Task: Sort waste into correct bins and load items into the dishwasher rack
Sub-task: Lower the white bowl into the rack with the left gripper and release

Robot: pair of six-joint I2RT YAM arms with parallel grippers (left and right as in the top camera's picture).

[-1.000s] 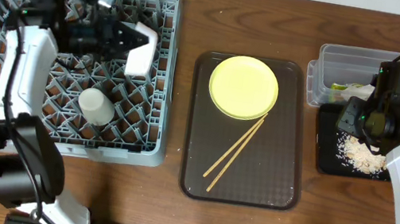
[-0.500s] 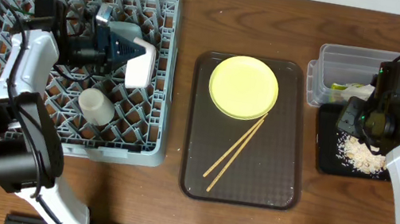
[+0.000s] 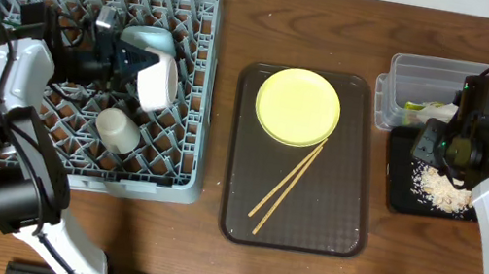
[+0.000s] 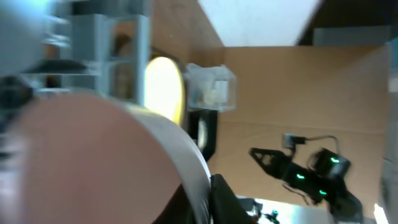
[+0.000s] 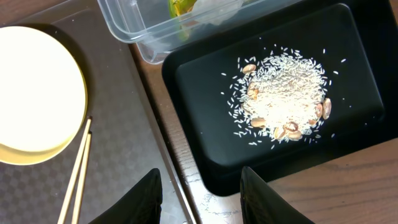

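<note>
nearest on the dark wooden worktop [image 3: 197, 248] lies the brown serving tray [image 3: 357, 174], a rounded rectangle with a finely textured floor. two slim wooden chopsticks [image 3: 288, 185] lie slanted across it, their far ends at the rim of the round, matt yellow plate [image 3: 297, 107] at the tray's far end. bare tray floor lies on either side of the sticks.

to the left, the grey plastic dishwasher rack [image 3: 162, 158] is a square lattice of upright pegs. a small cream cup [image 3: 116, 129] sits among the pegs near its middle. farther in, the left hand [image 3: 129, 58] is at the rim of a white bowl [image 3: 156, 84] tilted on edge, with a light-blue bowl [image 3: 147, 39] just behind it. the wrist view is blurred, so i cannot tell whether the fingers pinch the rim.

on the right, the right hand [image 5: 201, 171] hovers with fingers apart and nothing between them, over the near edge of the shallow black tray [image 5: 199, 93]. whitish rice [image 5: 283, 93] with a few brown bits sits there in a loose heap, bare black all round it. just beyond is the clear tub [image 5: 134, 25], with a green packet [image 5: 177, 7] inside.
</note>
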